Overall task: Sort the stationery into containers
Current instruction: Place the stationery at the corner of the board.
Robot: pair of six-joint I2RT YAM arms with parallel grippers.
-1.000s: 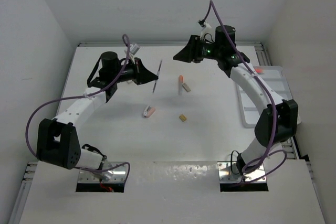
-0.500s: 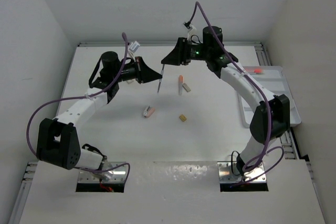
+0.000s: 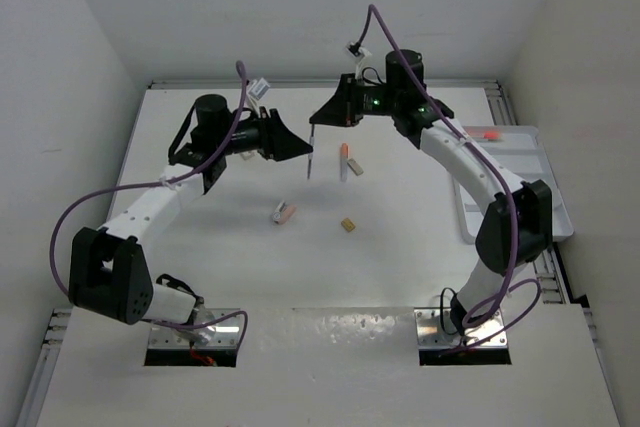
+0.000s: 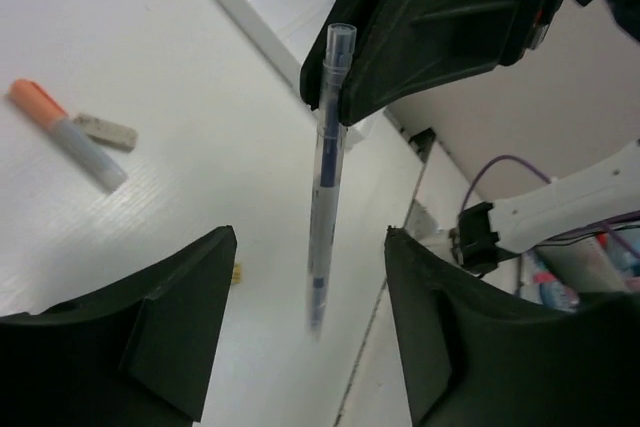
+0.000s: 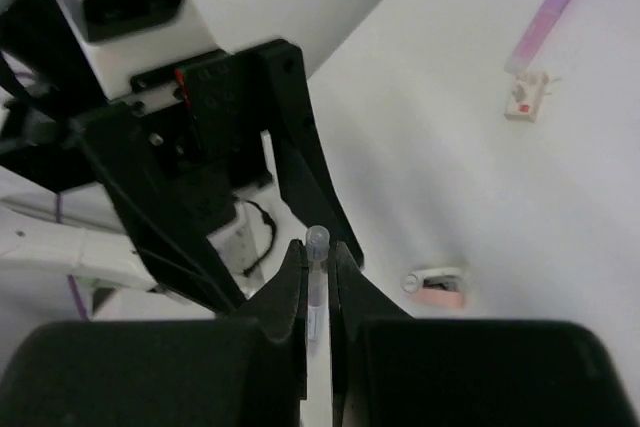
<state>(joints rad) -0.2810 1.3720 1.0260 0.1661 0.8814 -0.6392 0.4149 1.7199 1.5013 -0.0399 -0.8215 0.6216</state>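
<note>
In mid-air, R hand [image 5: 317, 249] clamps purple-grey pen [image 3: 311, 155] (hanging down); L hand [image 4: 308, 235] fingers apart.

No lettering is legible anywhere in your views. The dark marks along the barrel of the pen [image 4: 322, 207], just ahead of your left gripper [image 4: 310, 239], are blurred. The red mark on the small block [image 5: 524, 97], well ahead of your right gripper [image 5: 318, 257], is too small to read.

Stationery tally
One tray [image 3: 535, 162], one purple-grey pen [image 3: 312, 152], one orange-capped marker [image 3: 344, 161], one grey-white block [image 3: 355, 168], one pink block [image 3: 284, 213], one tan block [image 3: 348, 225].
</note>
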